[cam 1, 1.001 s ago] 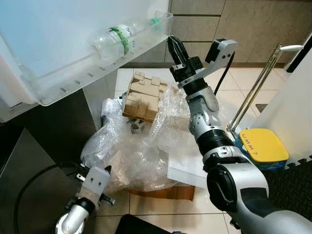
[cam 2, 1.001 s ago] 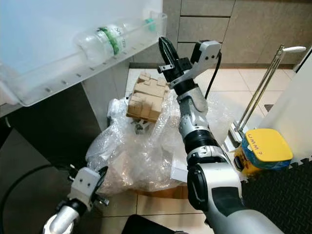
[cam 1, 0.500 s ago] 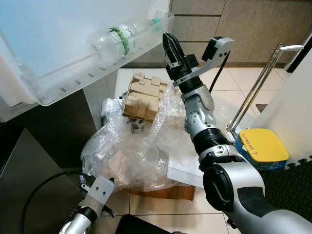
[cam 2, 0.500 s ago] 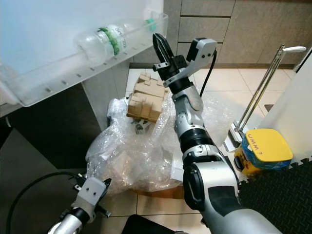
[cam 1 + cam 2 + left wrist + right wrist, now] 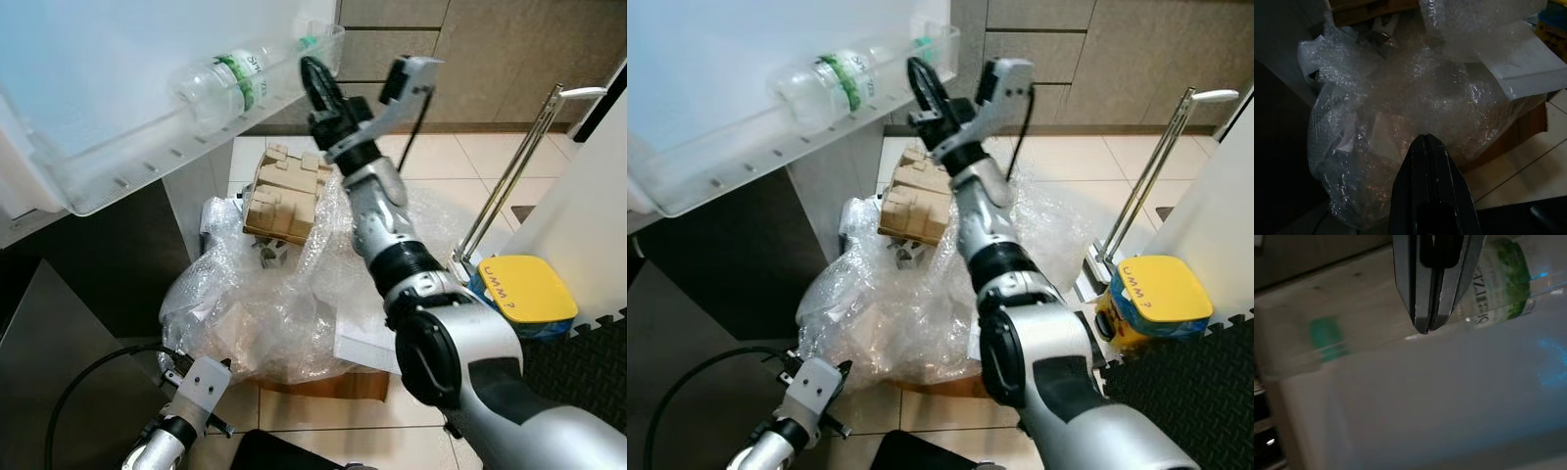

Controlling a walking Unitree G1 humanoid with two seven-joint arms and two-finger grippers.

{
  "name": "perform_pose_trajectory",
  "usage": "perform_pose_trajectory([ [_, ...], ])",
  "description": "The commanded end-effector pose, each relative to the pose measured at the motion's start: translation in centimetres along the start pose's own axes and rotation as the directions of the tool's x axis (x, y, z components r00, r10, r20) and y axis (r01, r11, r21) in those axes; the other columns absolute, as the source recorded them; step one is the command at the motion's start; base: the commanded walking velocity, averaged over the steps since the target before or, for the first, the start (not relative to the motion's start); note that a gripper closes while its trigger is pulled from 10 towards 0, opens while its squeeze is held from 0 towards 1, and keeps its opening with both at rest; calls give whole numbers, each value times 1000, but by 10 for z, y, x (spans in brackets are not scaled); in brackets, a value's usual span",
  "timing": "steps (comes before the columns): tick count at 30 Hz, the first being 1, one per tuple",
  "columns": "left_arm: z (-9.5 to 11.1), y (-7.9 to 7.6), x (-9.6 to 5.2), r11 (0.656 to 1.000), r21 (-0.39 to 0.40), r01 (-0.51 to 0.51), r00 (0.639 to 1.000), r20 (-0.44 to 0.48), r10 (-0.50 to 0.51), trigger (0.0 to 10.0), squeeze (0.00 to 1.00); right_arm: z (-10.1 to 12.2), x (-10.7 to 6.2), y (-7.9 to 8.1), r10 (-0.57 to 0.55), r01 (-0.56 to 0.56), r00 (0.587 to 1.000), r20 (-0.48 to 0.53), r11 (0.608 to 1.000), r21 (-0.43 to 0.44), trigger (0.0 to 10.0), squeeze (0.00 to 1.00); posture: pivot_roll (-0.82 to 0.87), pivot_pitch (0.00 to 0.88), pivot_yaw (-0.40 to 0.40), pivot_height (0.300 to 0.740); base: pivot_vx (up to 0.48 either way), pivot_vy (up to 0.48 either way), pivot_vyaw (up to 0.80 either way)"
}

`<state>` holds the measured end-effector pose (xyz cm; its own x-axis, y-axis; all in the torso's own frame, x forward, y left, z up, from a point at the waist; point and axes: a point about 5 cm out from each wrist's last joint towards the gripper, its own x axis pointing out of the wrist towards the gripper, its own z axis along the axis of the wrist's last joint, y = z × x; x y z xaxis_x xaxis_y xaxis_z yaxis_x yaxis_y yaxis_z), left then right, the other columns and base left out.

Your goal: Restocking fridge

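While our right gripper [image 5: 312, 76] is reaching toward the upper middle of the head frame with its fingers pressed together and holding nothing, we are risking a clumsy shove against the clear door shelf [image 5: 147, 157]. The water bottle [image 5: 227, 81] is lying on its side in that shelf, at the upper left of the frame, its green cap [image 5: 308, 43] pointing toward the shelf's open end near our fingertips. If we are pushing at it with closed tips, we judge that it could roll or slide along the shelf instead of settling, or the tips could glance off the plastic wall and jolt the fridge door. In the right wrist view the closed tips are sitting right at the shelf's rim, with the bottle's green label just behind them.

Below, in the middle of the frame, the cardboard block [image 5: 282, 191] is resting on a heap of bubble wrap [image 5: 265, 294], so anything knocked out would be dropping into that clutter.

Compared with a second ago, our right gripper is moving leftward and upward in the frame, from beside the shelf's corner to in front of it. Our left gripper [image 5: 1427, 161], shut and empty, is hanging low at the bottom left, idle.
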<state>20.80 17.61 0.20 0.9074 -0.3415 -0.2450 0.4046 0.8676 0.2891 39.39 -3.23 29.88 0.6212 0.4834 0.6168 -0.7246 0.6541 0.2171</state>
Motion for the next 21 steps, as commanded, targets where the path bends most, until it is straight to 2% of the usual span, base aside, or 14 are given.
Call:
perform_pose_trajectory([
  [1,-6,1,-4,1000,18,10,1000,-26,-9,10000,0,-12,5,10,17,-16,995,-98,1000,12,10000,0,-44,114,-24,740,0,0,0],
  [3,-7,1,-2,1000,20,11,1000,-24,-11,10000,0,-25,10,18,8,-10,975,-220,1000,-7,10000,0,-43,112,-26,740,0,0,0],
  [6,-7,1,2,1000,21,8,1000,-22,-8,10000,0,-54,3,28,5,-38,893,-450,997,-63,10000,0,-41,108,-30,740,0,0,0],
  [7,-7,1,2,1000,21,8,1000,-22,-7,10000,0,-59,0,30,11,-60,871,-491,995,-84,10000,0,-40,108,-31,740,0,0,0],
  [8,-7,1,2,1000,21,8,1000,-22,-7,10000,0,-59,0,30,11,-60,871,-491,995,-84,10000,0,-40,108,-31,740,0,0,0],
  [9,-7,1,3,1000,20,8,1000,-23,-7,10000,0,-67,-5,30,19,-86,840,-542,991,-99,10000,0,-42,108,-32,740,0,0,0],
  [11,-8,-1,4,1000,18,9,1000,-26,-9,10000,0,-74,-15,26,26,-112,820,-572,987,-117,10000,0,-41,110,-36,740,0,0,0],
  [14,-8,-3,4,1000,15,10,1000,-23,-9,10000,0,-65,-15,20,26,-69,878,-478,995,-71,10000,0,-43,116,-37,740,0,0,0],
  [15,-8,-4,3,1000,13,8,1000,-22,-8,10000,0,-59,-14,17,44,-55,906,-421,998,-13,10000,0,-52,122,-33,740,0,0,0],
  [16,-8,-4,3,1000,13,8,1000,-22,-8,10000,0,-59,-14,17,44,-55,906,-421,998,-13,10000,0,-52,122,-33,740,0,0,0],
  [18,-12,-8,0,1000,1,17,1000,-27,-17,10000,0,-51,-28,10,127,-114,950,-284,991,63,10000,0,-69,130,-31,740,0,0,0],
  [19,-12,-8,0,1000,1,17,1000,-27,-17,10000,0,-51,-28,10,127,-114,950,-284,991,63,10000,0,-69,130,-31,740,0,0,0],
  [20,-13,-11,-1,1000,-2,26,999,-31,-26,10000,0,-50,-40,7,145,-129,962,-232,988,85,10000,0,-72,133,-29,740,0,0,0],
  [21,-13,-11,-1,1000,-2,26,999,-31,-26,10000,0,-50,-40,7,145,-129,962,-232,988,85,10000,0,-72,133,-29,740,0,0,0],
])
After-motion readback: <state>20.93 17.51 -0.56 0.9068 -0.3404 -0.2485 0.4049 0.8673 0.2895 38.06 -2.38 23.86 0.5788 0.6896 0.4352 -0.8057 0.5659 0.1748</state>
